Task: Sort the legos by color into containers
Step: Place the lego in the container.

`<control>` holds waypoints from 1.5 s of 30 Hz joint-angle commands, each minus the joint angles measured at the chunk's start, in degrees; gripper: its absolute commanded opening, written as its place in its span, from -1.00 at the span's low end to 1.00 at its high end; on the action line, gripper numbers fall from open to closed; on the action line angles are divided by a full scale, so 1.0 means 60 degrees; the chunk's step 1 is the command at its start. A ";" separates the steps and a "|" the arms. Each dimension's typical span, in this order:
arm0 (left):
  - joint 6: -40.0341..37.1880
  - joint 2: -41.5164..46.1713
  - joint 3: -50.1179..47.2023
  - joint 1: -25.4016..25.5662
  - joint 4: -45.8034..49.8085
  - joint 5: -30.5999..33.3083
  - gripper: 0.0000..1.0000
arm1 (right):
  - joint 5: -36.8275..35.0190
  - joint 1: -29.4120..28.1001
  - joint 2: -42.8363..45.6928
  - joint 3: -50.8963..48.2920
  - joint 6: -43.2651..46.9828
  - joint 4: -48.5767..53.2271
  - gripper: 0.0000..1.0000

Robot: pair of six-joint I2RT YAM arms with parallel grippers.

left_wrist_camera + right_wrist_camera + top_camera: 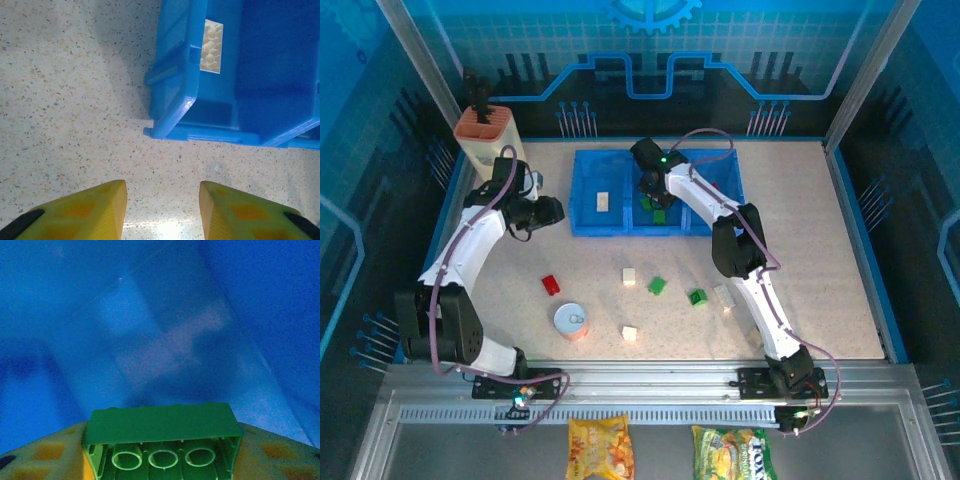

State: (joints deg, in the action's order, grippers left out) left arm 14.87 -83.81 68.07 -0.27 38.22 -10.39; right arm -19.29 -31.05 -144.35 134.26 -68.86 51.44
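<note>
Nearest the arm bases, loose legos sit on the table [820,300]: white brick [629,332] near the silver can [572,321], then red brick [551,286], 2nd white brick [630,276], green brick [657,286], 2nd green brick [698,297] & pale brick [724,295].

Further out, L gripper [162,210] hangs just off the left near corner of the blue tray [175,115], jaws apart w/ nothing btwn them, bare table below. Past it, tray's left compartment has one cream brick [211,46].

R gripper [160,457] is over the middle compartment, clamped on the held green lego [160,425]. Hollow underside faces the cam; long axis runs side to side across the jaws. Sorted green pieces [658,212] already lie in that compartment, right by the gripper.

So the drop looks straight down, no sideways shift needed. For the next pick, L arm sits nearer the red brick, R arm nearer the loose greens.
</note>
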 commanded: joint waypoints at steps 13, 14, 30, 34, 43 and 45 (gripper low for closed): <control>0.0049 0.0321 -0.0127 -0.0130 -0.0030 -0.0277 -0.13 | -0.0513 0.0152 -0.0113 0.0362 -0.2763 0.0860 0.35; 0.0051 0.0335 -0.0126 -0.0138 -0.0030 -0.0299 -0.13 | -0.0533 0.0161 -0.0089 0.0394 -0.2747 0.0913 0.39; 0.0041 0.0334 -0.0129 -0.0130 -0.0028 -0.0280 -0.13 | -0.0754 0.0106 0.0756 0.0265 -0.1832 0.1089 0.50; 0.0020 0.0302 -0.0100 -0.0132 -0.0004 -0.0266 -0.14 | -0.0769 0.0054 0.1145 0.0060 -0.1216 0.1036 0.48; -0.0024 0.0203 -0.0052 -0.0130 0.0067 -0.0202 -0.13 | -0.0741 -0.0090 0.2228 -0.0798 0.0914 0.0822 0.42; -0.0063 0.0179 -0.0041 -0.0136 0.0108 -0.0146 -0.13 | -0.0665 -0.0134 0.2534 -0.1115 0.1682 0.0671 0.41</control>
State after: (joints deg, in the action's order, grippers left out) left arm 14.85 -83.50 68.07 -0.27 38.26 -10.39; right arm -22.33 -31.22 -133.19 129.56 -66.74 55.35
